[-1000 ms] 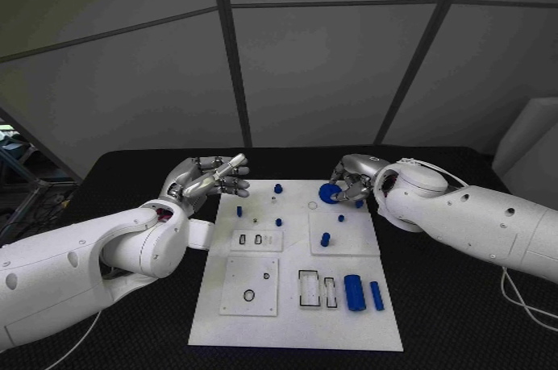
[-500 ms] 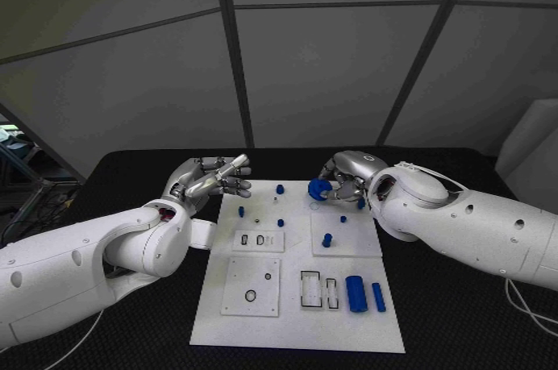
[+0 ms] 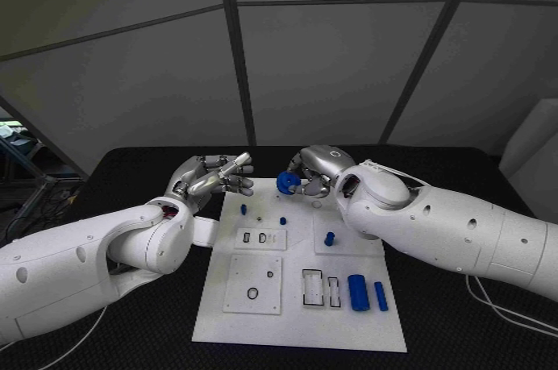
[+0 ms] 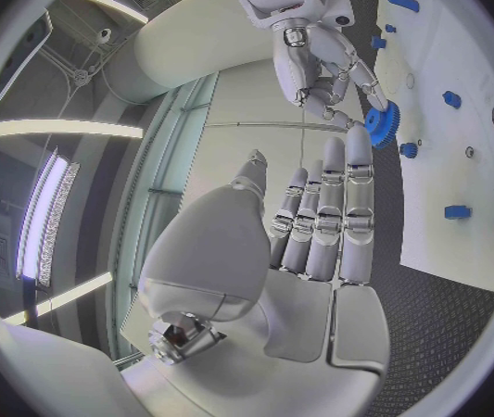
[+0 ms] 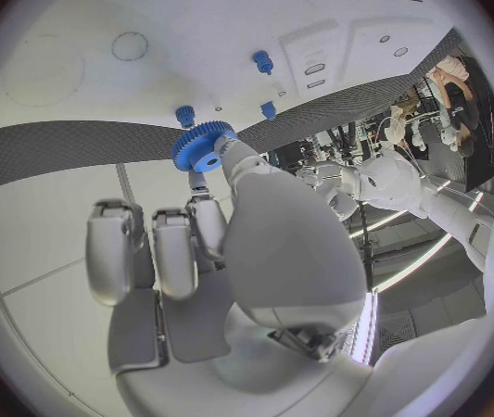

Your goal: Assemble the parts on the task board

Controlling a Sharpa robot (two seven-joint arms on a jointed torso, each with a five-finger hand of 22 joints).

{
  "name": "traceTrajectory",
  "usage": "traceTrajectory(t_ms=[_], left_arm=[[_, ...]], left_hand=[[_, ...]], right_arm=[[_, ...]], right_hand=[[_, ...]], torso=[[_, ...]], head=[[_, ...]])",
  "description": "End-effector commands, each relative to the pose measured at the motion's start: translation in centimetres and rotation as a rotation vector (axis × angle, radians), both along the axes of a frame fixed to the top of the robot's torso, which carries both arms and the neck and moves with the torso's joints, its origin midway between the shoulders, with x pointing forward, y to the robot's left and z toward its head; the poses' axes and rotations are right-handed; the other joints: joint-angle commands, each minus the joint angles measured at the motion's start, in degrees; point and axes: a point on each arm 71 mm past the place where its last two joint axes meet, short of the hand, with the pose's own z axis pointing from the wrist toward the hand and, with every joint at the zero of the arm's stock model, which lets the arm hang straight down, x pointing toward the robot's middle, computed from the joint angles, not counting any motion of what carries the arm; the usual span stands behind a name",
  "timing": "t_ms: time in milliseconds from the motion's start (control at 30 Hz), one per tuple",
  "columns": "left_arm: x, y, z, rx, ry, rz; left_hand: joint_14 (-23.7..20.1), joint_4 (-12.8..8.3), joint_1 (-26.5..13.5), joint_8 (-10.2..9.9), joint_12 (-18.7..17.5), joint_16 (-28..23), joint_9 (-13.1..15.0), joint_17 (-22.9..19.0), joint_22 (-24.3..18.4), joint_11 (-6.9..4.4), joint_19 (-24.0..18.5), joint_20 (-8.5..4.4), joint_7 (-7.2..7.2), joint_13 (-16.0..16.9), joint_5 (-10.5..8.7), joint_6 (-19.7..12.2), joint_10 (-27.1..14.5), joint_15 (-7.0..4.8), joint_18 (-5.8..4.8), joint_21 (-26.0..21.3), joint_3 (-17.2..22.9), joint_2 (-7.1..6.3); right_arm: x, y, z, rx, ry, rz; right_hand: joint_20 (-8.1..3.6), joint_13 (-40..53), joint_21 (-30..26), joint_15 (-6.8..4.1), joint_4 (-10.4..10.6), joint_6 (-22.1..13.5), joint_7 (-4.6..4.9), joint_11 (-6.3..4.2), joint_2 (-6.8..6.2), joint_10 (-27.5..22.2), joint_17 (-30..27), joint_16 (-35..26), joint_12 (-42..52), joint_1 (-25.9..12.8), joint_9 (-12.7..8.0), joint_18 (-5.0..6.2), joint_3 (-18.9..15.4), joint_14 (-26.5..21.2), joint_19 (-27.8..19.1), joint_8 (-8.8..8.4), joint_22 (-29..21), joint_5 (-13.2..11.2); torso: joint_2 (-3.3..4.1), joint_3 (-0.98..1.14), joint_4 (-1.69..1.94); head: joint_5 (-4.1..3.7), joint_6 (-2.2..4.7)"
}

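Item 1, my right hand [image 3: 312, 170]: raised over the far edge of the task board [image 3: 305, 322], fingers curled in, pinching a blue gear [image 3: 287, 184] between thumb and a fingertip; the right wrist view shows the same gear [image 5: 204, 148] at my fingertips [image 5: 209, 215], toothed rim and centre hole plain, held above the board and touching nothing else. Item 2, my left hand [image 3: 213, 176]: held at the board's far left corner, just off its edge, fingers [image 4: 330, 215] straight and side by side, thumb apart, nothing in it; the left wrist view places the gear [image 4: 381, 119] just past my fingertips, held by the other hand [image 4: 322, 63]. Item 3, the board: a white plate lying flat in the middle of the black table [image 3: 465, 305], bearing raised white panels with cut slots and holes. Item 4, parts on the board: 2 blue cylinders [image 3: 365, 293] lying side by side near the right edge on the near half; 1 short blue peg [image 3: 329, 239] upright on the right middle panel; 2 small blue pegs [image 3: 283, 221] and [image 3: 243, 209] upright on the far left part, well apart from the cylinders. Item 5, the gear's position: in the air between my 2 hands, above the board's far end, nearer the right one.
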Motion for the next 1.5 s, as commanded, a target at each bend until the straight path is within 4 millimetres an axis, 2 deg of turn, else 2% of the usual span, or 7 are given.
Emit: traceTrajectory(t_ms=[33,400,500,1200,1300,1400,1500], left_arm=[[0.0,-0.2,0.1,-0.004,-0.006,-0.015],[0.1,-0.4,0.1,-0.006,-0.005,-0.018],[0.1,-0.4,0.0,-0.006,-0.004,-0.019],[0.2,-0.6,0.0,-0.007,-0.003,-0.023],[0.2,-0.6,0.0,-0.007,-0.002,-0.024],[0.2,-0.6,0.0,-0.007,-0.002,-0.024],[0.2,-0.6,0.0,-0.007,-0.002,-0.024]], left_hand=[[0.35,-0.05,-0.13,-0.32,-0.38,-0.26,-0.01,0.06,-0.07,0.15,0.37,-0.14,0.08,-0.03,0.28,0.24,0.28,-0.1,-0.68,0.26,-0.1,0.43],[0.35,-0.32,0.12,-0.4,-0.48,-0.36,-0.02,0.21,-0.1,0.16,0.36,-0.15,0.11,-0.04,0.27,0.25,0.28,-0.09,-0.68,0.27,-0.09,0.27],[0.35,-0.32,0.12,-0.4,-0.48,-0.36,-0.02,0.21,-0.1,0.16,0.36,-0.15,0.11,-0.04,0.27,0.25,0.28,-0.09,-0.68,0.27,-0.09,0.27],[0.35,-0.39,0.19,-0.42,-0.51,-0.4,-0.02,0.27,-0.1,0.16,0.36,-0.15,0.11,-0.04,0.26,0.26,0.29,-0.1,-0.68,0.27,-0.1,0.23],[0.35,-0.39,0.19,-0.42,-0.51,-0.4,-0.02,0.28,-0.1,0.16,0.36,-0.15,0.11,-0.04,0.26,0.27,0.29,-0.1,-0.68,0.27,-0.1,0.24],[0.35,-0.39,0.18,-0.43,-0.52,-0.41,-0.02,0.29,-0.11,0.17,0.36,-0.15,0.12,-0.04,0.26,0.27,0.29,-0.09,-0.68,0.27,-0.1,0.25],[0.35,-0.39,0.18,-0.43,-0.52,-0.41,-0.02,0.29,-0.11,0.17,0.36,-0.15,0.12,-0.04,0.26,0.27,0.29,-0.09,-0.68,0.27,-0.1,0.25]], right_arm=[[0.2,0.6,0.0,-0.013,-0.029,-0.002],[0.1,2.2,-1.5,-0.066,0.014,0.019],[0.2,2.5,-1.9,-0.081,0.025,0.022],[0.8,3.0,-3.0,-0.13,0.065,0.017],[0.9,3.1,-3.1,-0.132,0.066,0.017],[1.0,3.1,-3.1,-0.134,0.067,0.02],[1.0,3.2,-3.2,-0.139,0.074,0.025]], right_hand=[[-0.02,-0.09,0.24,-0.23,0.01,1.26,-0.93,-0.02,-0.06,0.05,7.19,0.3,-0.15,-0.39,-0.04,-0.99,0.39,4.36,0.26,-0.29,5.87,0.05],[0.0,-0.09,0.27,-0.2,0.04,1.49,-0.92,0.02,-0.06,-0.03,7.11,0.26,-0.22,-0.74,-0.06,-1.0,0.79,4.34,0.29,-0.47,5.94,-0.23],[0.0,-0.09,0.27,-0.2,0.04,1.49,-0.92,0.02,-0.06,-0.03,7.11,0.26,-0.22,-0.74,-0.06,-1.0,0.79,4.34,0.29,-0.47,5.94,-0.23],[0.05,-0.16,0.26,-0.14,0.0,1.35,-0.81,0.1,-0.31,-0.18,6.93,0.17,-0.39,-1.28,-0.15,-0.99,1.16,4.29,0.24,-0.96,5.92,-0.64],[0.11,-0.34,0.24,-0.04,0.0,0.92,-0.63,0.24,-0.54,-0.4,6.86,0.13,-0.63,-1.65,-0.25,-0.99,1.32,4.26,0.2,-1.44,5.9,-0.8],[0.43,-0.31,0.21,0.42,-0.15,-1.54,0.11,0.85,-1.11,-0.54,6.9,0.13,-0.72,-2.34,-0.52,-0.98,1.62,4.26,0.12,-3.23,5.85,-1.13],[0.75,-0.11,0.22,0.71,0.24,-3.79,0.21,1.11,-1.98,-0.44,7.07,0.21,-0.57,-3.85,-0.53,-0.99,0.95,4.29,0.11,-4.78,5.9,-2.88]], torso=[[-0.02,0.03,-0.1],[-0.06,0.05,-0.15],[-0.07,0.12,-0.18],[-0.09,0.13,-0.2],[-0.1,0.09,-0.16],[-0.1,0.12,-0.18],[-0.1,0.12,-0.16]], head=[[0.39,-0.28],[0.7,-0.32],[0.8,-0.43],[0.96,-0.62],[0.93,-0.65],[1.01,-0.64],[0.97,-0.63]])
